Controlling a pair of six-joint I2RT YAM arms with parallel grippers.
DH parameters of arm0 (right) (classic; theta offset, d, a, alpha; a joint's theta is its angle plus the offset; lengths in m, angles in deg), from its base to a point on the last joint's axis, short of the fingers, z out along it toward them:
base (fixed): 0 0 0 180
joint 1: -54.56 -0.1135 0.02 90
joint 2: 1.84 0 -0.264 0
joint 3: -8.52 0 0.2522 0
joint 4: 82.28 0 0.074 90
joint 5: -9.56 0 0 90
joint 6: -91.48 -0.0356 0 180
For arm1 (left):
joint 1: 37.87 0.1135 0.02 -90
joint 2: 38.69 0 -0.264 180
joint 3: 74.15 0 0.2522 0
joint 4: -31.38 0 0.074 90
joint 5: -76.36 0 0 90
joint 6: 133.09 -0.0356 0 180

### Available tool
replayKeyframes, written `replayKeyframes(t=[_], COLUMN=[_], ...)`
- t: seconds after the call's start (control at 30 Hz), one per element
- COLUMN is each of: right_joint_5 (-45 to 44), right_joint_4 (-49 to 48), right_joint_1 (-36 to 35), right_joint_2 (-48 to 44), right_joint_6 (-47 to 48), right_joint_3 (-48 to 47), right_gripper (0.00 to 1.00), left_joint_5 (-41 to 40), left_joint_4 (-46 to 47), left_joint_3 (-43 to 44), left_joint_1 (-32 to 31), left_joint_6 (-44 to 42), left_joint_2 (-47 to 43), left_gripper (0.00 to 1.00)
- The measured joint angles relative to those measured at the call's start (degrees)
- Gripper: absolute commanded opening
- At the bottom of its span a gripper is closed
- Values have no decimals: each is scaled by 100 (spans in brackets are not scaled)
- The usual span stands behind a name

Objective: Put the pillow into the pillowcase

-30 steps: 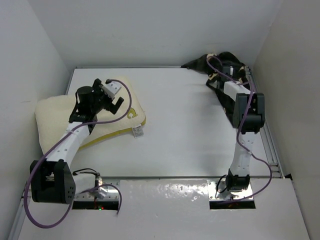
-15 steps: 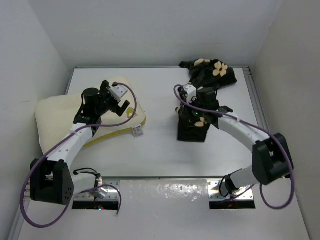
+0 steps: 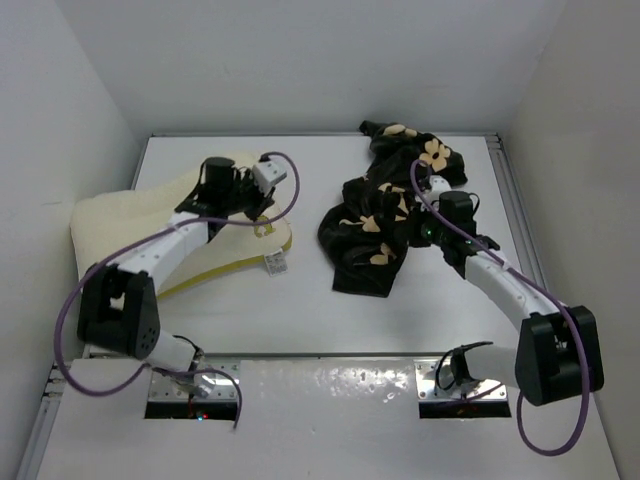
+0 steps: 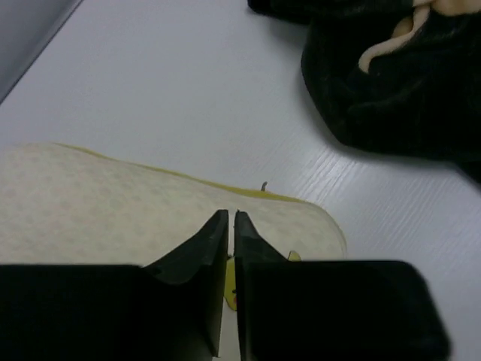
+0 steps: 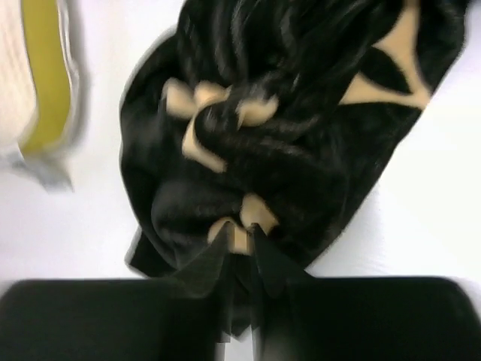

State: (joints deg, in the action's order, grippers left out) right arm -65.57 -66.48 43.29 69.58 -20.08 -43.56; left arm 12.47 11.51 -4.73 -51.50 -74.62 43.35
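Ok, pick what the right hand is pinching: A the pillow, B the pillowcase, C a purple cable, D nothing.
D: the right hand is pinching nothing above the black flowered pillowcase; the pillow lies apart from it.

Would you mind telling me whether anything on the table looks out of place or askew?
The pillowcase lies crumpled in a heap rather than spread flat. The pillow sits askew, and its left end appears to reach past the table edge, against the wall.
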Motion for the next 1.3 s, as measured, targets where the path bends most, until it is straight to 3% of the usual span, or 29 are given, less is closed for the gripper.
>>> replayKeyframes(t=[0.03, 0.07, 0.1, 0.13, 0.2, 0.23, 0.33, 0.4, 0.43, 0.5, 0.57, 0.6, 0.63, 0.73, 0.77, 0.87, 1.07, 1.17, 1.27, 1.3], right_joint_5=[-103, -166, -197, -219, -271, -291, -352, -393, -376, -258, -9, 144, 260, 363, 321, -31, -918, -778, -380, -269], right_joint_4=[-140, -254, -302, -308, -299, -308, -188, 20, 168, 577, 1137, 1412, 1674, 2437, 2632, 2970, 3093, 2988, 2789, 2699], right_joint_1=[42, 42, 22, -2, -74, -105, -144, -144, -149, -170, -205, -286, -350, -553, -608, -638, -492, -516, -656, -704], right_joint_2=[39, 92, 208, 345, 715, 920, 1628, 2142, 2391, 2885, 3215, 3510, 3652, 3893, 3901, 3762, 2889, 2848, 3093, 3198], right_joint_6=[-153, -240, -256, -262, -195, -164, -70, 17, 96, 326, 643, 852, 1054, 1668, 1792, 2035, 2037, 1939, 1801, 1766], right_joint_3=[-7, -26, -105, -234, -605, -817, -1513, -2026, -2260, -2782, -3215, -3652, -3915, -4621, -4771, -4916, -3801, -3397, -3254, -3276], right_gripper=[65, 77, 93, 98, 99, 99, 90, 74, 59, 53, 61, 69, 85, 92, 99, 99, 99, 90, 48, 16], left_joint_5=[-39, -94, -153, -190, -216, -238, -256, -223, -216, -247, -306, -321, -321, -328, -341, -433, -483, -457, -468, -479], left_joint_4=[-245, -448, -597, -699, -835, -874, -979, -1005, -1010, -997, -970, -953, -940, -896, -894, -822, -568, -483, -409, -398], left_joint_3=[420, 839, 1185, 1453, 1729, 1764, 1655, 1567, 1539, 1497, 1458, 1434, 1405, 1220, 1143, 883, 345, 203, 83, 52], left_joint_1=[-116, -264, -411, -570, -846, -1071, -1416, -1523, -1526, -1508, -1456, -1421, -1390, -1187, -1095, -839, -732, -732, -732, -732], left_joint_6=[-7, -7, -11, -55, -120, -116, 76, 267, 334, 459, 535, 573, 610, 688, 704, 706, 588, 588, 590, 590], left_joint_2=[306, 588, 815, 992, 1185, 1252, 1322, 1338, 1340, 1340, 1338, 1333, 1325, 1193, 1117, 811, 291, 249, 238, 227], left_gripper=[0, 1, 17, 27, 52, 56, 59, 60, 60, 61, 62, 62, 62, 62, 62, 62, 64, 65, 65, 66])
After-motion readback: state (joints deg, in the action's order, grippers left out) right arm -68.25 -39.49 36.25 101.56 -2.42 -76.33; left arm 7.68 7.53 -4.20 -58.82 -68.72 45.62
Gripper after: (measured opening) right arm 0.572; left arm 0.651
